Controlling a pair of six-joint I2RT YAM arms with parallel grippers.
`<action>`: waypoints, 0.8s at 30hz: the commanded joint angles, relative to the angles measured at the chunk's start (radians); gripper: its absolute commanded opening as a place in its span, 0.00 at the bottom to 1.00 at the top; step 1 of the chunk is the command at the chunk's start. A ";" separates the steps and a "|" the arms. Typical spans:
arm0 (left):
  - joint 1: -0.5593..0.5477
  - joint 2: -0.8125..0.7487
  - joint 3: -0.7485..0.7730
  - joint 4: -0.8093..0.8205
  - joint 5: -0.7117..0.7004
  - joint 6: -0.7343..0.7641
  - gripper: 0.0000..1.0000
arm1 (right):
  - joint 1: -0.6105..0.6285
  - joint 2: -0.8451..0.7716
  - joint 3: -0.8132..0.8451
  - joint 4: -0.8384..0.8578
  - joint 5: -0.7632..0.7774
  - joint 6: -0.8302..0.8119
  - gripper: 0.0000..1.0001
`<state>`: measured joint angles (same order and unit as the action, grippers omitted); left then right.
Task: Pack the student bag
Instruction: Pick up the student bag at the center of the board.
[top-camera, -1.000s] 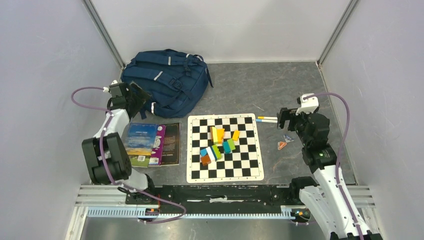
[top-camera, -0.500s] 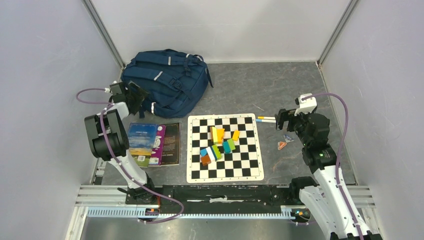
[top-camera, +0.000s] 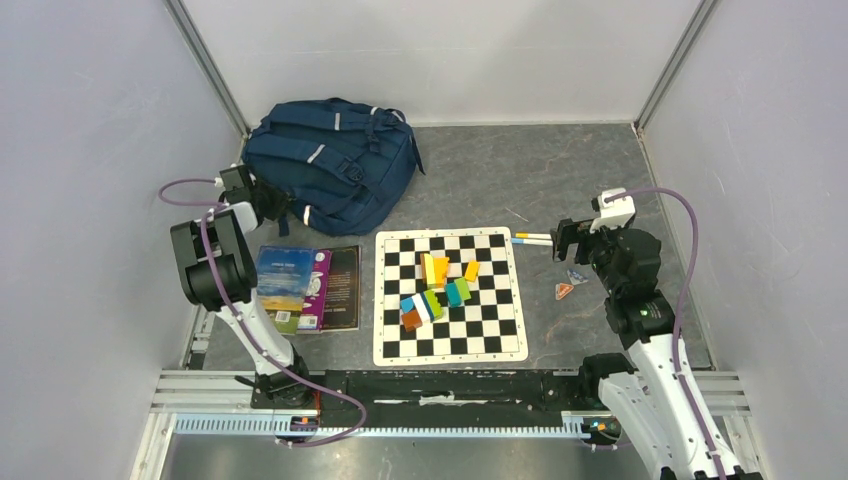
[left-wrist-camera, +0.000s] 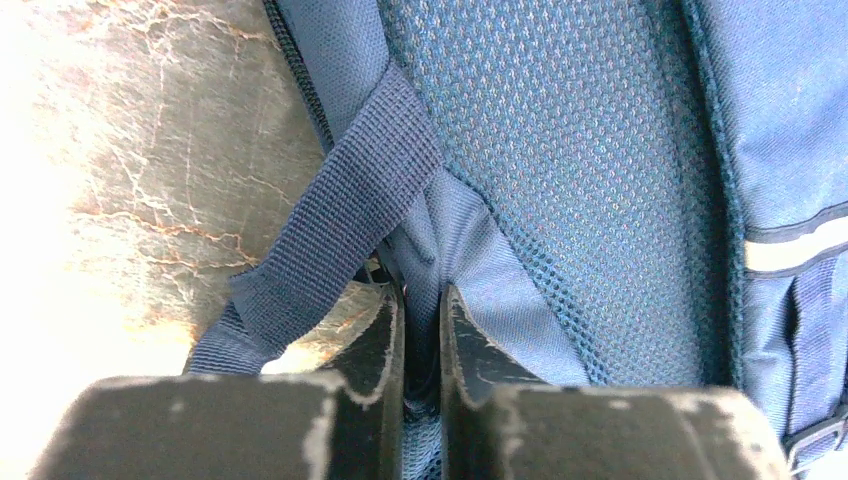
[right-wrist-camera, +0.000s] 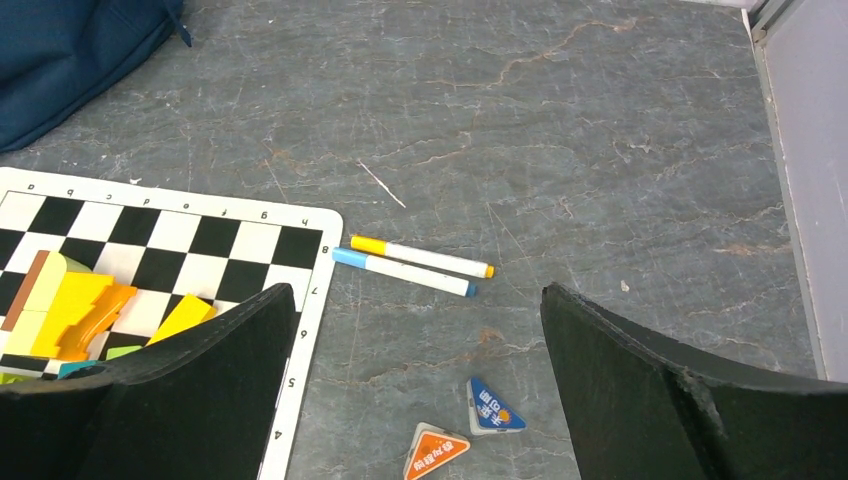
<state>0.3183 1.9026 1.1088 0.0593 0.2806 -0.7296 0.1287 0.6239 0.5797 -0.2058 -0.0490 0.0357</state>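
The student bag (top-camera: 335, 160), a navy backpack with grey reflective stripes, lies flat in the far left corner of the grey marbled desk (top-camera: 560, 170), its straps facing up. The left gripper (top-camera: 270, 204) sits at the bag's near left edge. The left wrist view shows its black fingers (left-wrist-camera: 385, 340) drawn almost together, with only a slim gap between them. They pinch a fold of the bag's blue fabric (left-wrist-camera: 600, 150) just beside a flat webbing strap (left-wrist-camera: 340, 220) that trails onto the desk. The right gripper (top-camera: 562, 238) hangs over the right half of the desk with its jaws spread wide and nothing between them. Beneath it, in the right wrist view, a yellow-capped marker (right-wrist-camera: 420, 257) and a blue-capped marker (right-wrist-camera: 400, 270) lie side by side just off the far right corner of a chessboard (top-camera: 495, 330). An orange triangular piece (right-wrist-camera: 435, 452) and a blue triangular piece (right-wrist-camera: 490, 410) rest nearer the desk's right edge. The chessboard fills the middle of the desk and carries a cluster of coloured blocks (top-camera: 438, 285). A small stack of books (top-camera: 300, 288) lies between the board and the left edge, near the bag.
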 joint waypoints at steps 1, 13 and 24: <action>-0.007 -0.053 0.018 0.054 0.060 -0.005 0.02 | -0.002 -0.014 0.030 0.003 0.010 -0.010 0.98; -0.146 -0.384 -0.011 0.085 -0.054 0.207 0.02 | -0.002 0.034 0.057 -0.063 0.016 0.018 0.98; -0.293 -0.622 -0.035 0.073 -0.093 0.316 0.02 | 0.040 0.138 0.086 0.086 -0.258 -0.008 0.98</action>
<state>0.0555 1.3621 1.0580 0.0341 0.1623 -0.5003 0.1368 0.7479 0.6064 -0.2527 -0.1951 0.0437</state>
